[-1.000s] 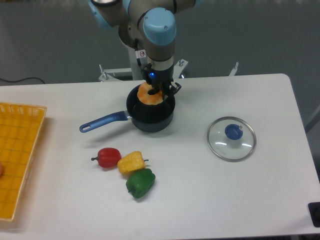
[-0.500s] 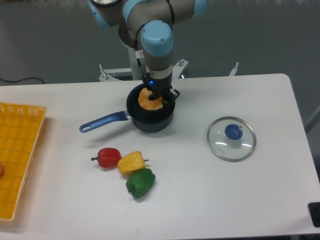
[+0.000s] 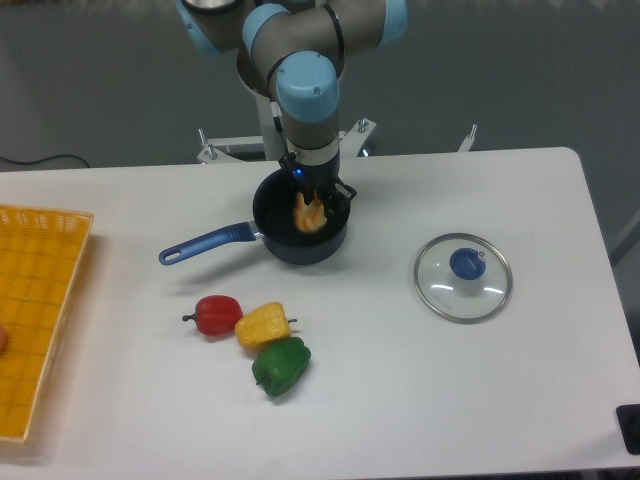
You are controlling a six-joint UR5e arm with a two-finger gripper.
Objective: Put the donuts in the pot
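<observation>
The dark pot (image 3: 288,240) with a long blue handle (image 3: 205,243) stands on the white table at centre back. The orange-tan donut (image 3: 308,214) is tilted on edge down inside the pot, mostly hidden by the fingers. My gripper (image 3: 314,207) reaches straight down into the pot and is shut on the donut. The pot's far rim is hidden behind the wrist.
A round glass lid with a blue knob (image 3: 463,276) lies to the right. Red (image 3: 216,314), yellow (image 3: 263,324) and green (image 3: 281,365) peppers lie in front of the pot. A yellow basket (image 3: 35,310) sits at the left edge.
The gripper has lowered the donut from just above the pot's rim down into the pot. The donut has turned from nearly flat to on edge. The pot has not moved.
</observation>
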